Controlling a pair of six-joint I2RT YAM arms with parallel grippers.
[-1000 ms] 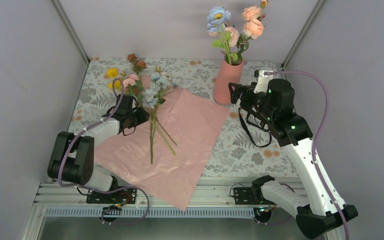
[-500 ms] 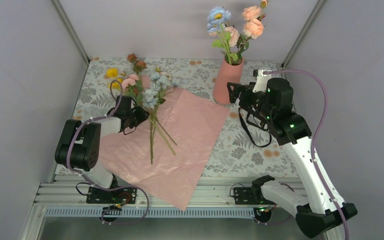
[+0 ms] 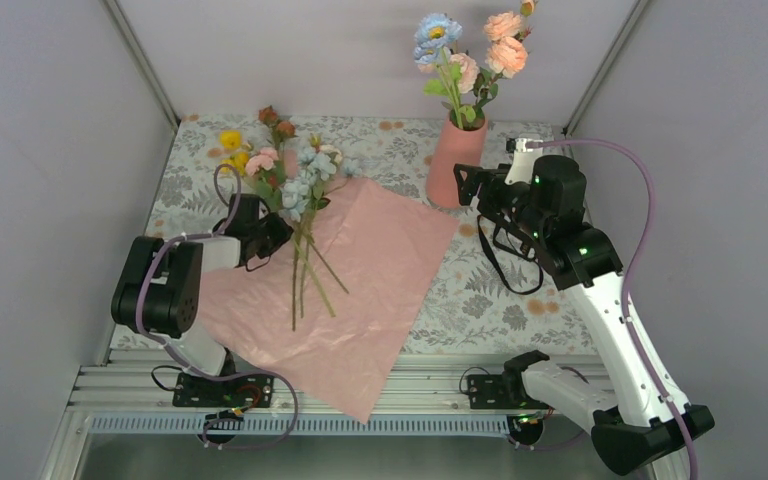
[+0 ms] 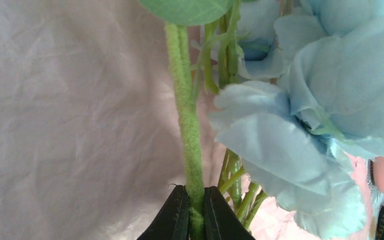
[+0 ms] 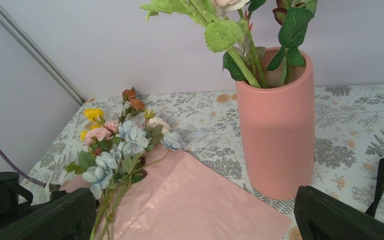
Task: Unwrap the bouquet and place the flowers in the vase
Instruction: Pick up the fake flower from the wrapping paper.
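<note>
The flowers (image 3: 300,186) have shifted slightly, the left gripper (image 4: 195,200) now pinching one stem (image 4: 186,110).

Your left tool (image 4: 196,202) has pinched shut on a fuzzy green stem (image 4: 186,120), and the flowers (image 3: 290,180) it reaches into have shifted slightly, their stem ends swinging left.

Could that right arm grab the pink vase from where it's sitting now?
Probably yes. The right gripper stands open, raised high and back from the vase, facing it, with nothing between them.
</note>
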